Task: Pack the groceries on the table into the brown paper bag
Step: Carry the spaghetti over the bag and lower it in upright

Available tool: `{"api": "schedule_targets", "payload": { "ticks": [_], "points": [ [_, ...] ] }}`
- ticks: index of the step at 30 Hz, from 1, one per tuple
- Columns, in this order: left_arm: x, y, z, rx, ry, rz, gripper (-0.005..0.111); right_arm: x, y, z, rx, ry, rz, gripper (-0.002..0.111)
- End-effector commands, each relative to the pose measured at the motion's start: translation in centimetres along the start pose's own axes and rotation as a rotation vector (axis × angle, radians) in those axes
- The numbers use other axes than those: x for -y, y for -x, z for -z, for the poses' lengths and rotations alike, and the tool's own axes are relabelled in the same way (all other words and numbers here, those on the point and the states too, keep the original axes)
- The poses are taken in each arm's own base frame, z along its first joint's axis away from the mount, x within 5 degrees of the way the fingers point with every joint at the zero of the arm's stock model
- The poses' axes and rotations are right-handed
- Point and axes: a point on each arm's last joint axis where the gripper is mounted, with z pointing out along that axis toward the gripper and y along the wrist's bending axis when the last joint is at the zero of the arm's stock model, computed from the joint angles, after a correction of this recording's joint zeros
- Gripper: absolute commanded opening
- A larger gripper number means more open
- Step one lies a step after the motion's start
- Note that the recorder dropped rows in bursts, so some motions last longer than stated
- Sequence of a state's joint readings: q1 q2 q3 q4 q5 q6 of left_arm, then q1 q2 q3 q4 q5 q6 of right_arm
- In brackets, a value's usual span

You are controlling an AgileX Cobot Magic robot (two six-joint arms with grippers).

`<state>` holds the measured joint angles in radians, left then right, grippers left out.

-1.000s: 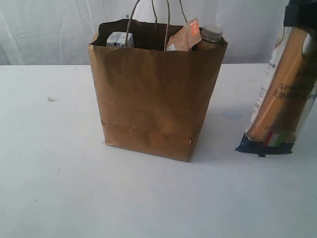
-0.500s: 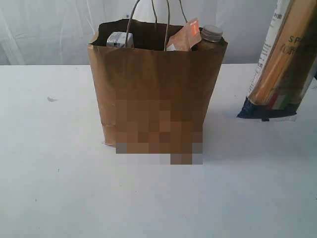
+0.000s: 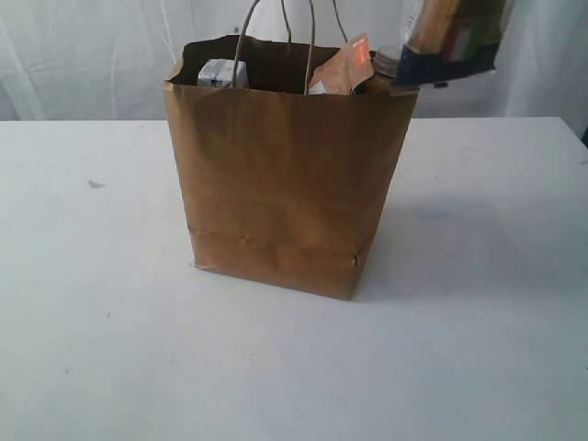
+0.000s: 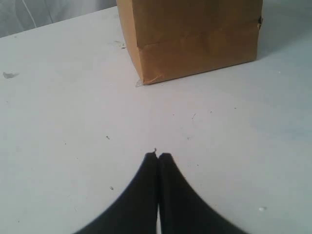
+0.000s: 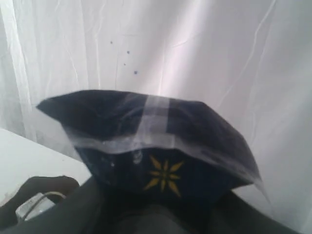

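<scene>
Lifted pack (image 3: 455, 41) off counter (image 3: 478, 349) to bag's (image 3: 285, 165) 1 o'clock rim, axis near-upright, grasped in right claw (image 5: 156, 214); left claw (image 4: 158, 158) clenched empty.

paper bag (image 3: 289, 175): I see it upright on the table (image 3: 110, 349), near the middle.
carton (image 3: 221, 73): in the bag, at its left end.
pouch (image 3: 342, 69): in the bag, right of centre, poking above the rim.
jar (image 3: 387, 61): in the bag's right corner, beside the pouch.
spaghetti pack (image 3: 455, 37): I see it in the air, just above the bag's right rim.
left gripper (image 4: 158, 156): over bare table, with the bag's base ahead of it.
</scene>
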<state>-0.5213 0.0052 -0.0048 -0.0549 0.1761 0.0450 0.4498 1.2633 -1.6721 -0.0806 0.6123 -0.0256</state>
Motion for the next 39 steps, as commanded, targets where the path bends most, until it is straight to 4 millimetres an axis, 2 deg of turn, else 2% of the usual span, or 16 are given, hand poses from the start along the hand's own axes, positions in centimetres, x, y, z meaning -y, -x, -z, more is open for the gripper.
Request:
{"api": "schedule_targets", "payload": {
  "ticks": [1, 6, 10, 15, 22, 27, 32, 36, 39],
  "points": [
    [0.0, -0.2, 0.0, -0.003, 0.000, -0.005, 0.000, -1.2, 3.4, -0.9, 0.168, 0.041, 0.029, 0.000],
    [0.0, -0.2, 0.0, -0.003, 0.000, -0.005, 0.000, -1.5, 3.9, -4.1, 0.156, 0.030, 0.049, 0.000],
    [0.0, -0.2, 0.0, -0.003, 0.000, -0.005, 0.000, -1.6, 4.5, -5.1, 0.179, 0.032, 0.039, 0.000],
    [0.0, -0.2, 0.0, -0.003, 0.000, -0.005, 0.000, -1.8, 4.2, -6.6, 0.164, 0.036, 0.010, 0.000],
    [0.0, -0.2, 0.0, -0.003, 0.000, -0.005, 0.000, -4.8, 3.0, -8.8, 0.126, 0.116, 0.021, 0.000],
    [0.0, -0.2, 0.0, -0.003, 0.000, -0.005, 0.000, -6.6, 2.2, -9.7, 0.090, 0.164, 0.018, 0.000],
    [0.0, -0.2, 0.0, -0.003, 0.000, -0.005, 0.000, -8.3, 1.2, -10.6, 0.031, 0.206, -0.067, 0.000],
    [0.0, -0.2, 0.0, -0.003, 0.000, -0.005, 0.000, -8.7, -0.5, -11.7, -0.102, 0.197, -0.138, 0.000],
    [0.0, -0.2, 0.0, -0.003, 0.000, -0.005, 0.000, -8.2, -1.9, -12.3, -0.215, 0.116, -0.170, 0.000]
  ]
}}
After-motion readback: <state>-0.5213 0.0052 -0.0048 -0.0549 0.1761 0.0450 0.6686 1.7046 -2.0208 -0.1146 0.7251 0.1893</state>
